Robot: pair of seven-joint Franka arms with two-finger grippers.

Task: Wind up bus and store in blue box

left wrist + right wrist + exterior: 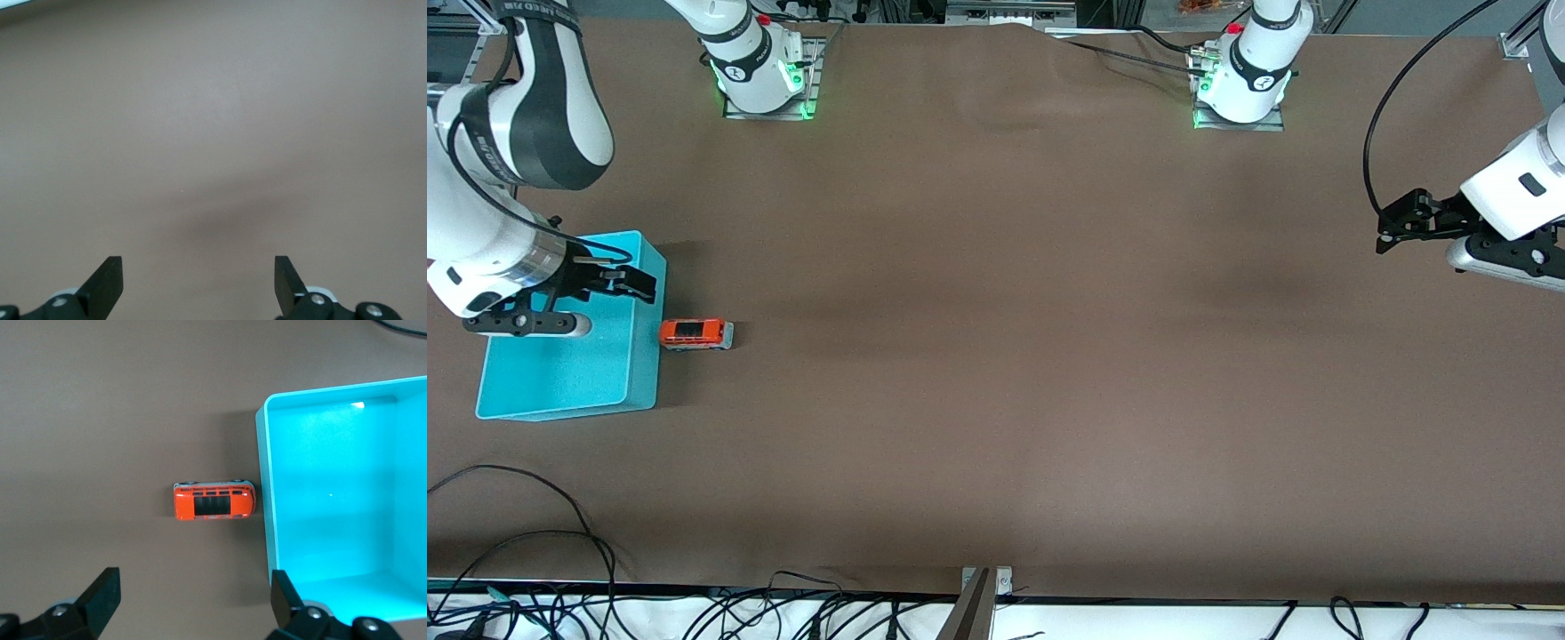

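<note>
I am holding my right gripper up over the edge of the blue box, at the right arm's end of the table, with its two fingers spread wide and nothing between them. I am hanging there because the bus is sitting on its wheels on the table just outside the box's long wall, almost touching it, and it looks as if I must come down on it before any winding is done. My left gripper is waiting over bare table at the left arm's end, also wide open and empty. The bus is small, glossy orange-red plastic with a dark roof panel. The box is smooth turquoise plastic, tall-walled, round-cornered and holding nothing. The brown table cover is looking matte and soft.
</note>
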